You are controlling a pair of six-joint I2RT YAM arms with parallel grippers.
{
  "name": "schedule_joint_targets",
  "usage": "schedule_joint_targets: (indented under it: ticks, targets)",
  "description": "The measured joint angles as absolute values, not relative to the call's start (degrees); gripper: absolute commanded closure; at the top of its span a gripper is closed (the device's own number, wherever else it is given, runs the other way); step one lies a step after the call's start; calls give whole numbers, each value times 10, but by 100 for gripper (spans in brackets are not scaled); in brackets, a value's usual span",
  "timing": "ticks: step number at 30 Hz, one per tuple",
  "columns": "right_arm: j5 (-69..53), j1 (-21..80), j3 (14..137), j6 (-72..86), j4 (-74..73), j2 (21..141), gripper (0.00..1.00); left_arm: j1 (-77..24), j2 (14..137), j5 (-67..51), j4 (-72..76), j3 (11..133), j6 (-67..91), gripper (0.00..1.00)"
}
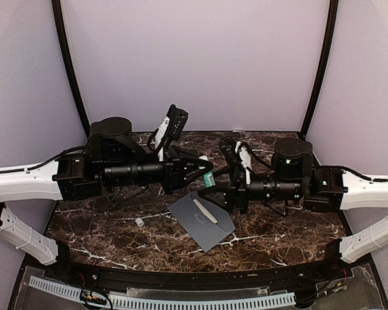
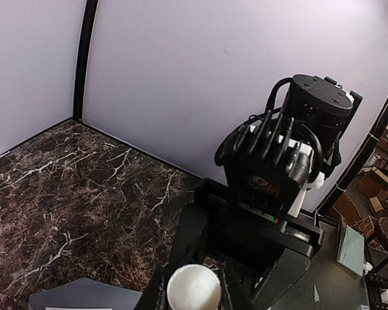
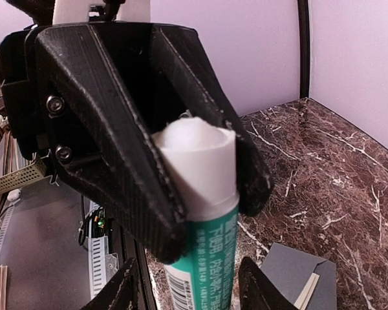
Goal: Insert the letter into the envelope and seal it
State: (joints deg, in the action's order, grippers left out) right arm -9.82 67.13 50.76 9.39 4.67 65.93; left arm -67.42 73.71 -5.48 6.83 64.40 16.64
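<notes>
— Count it off: what's on the tabletop?
— One envelope, flat at the middle, toward the near edge. One letter, only a thin cream strip of it showing on the envelope. One small white cap lying toward the left edge.
— And your two grippers?
— My left gripper is clamped on the one glue stick, above the envelope's far corner. My right gripper has its fingers apart, either side of the stick's lower end.

Envelope on table; cap left of it; glue stick behind.
</notes>
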Motion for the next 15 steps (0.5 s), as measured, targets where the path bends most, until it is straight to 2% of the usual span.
schedule_joint_targets:
  ticks: [7, 15]
  targets:
    - [-86, 671, 511, 101, 41, 659, 54, -677, 745, -67, 54, 648, 148, 100]
    - [-72, 671, 523, 108, 31, 659, 71, -684, 750, -66, 41, 649, 134, 100]
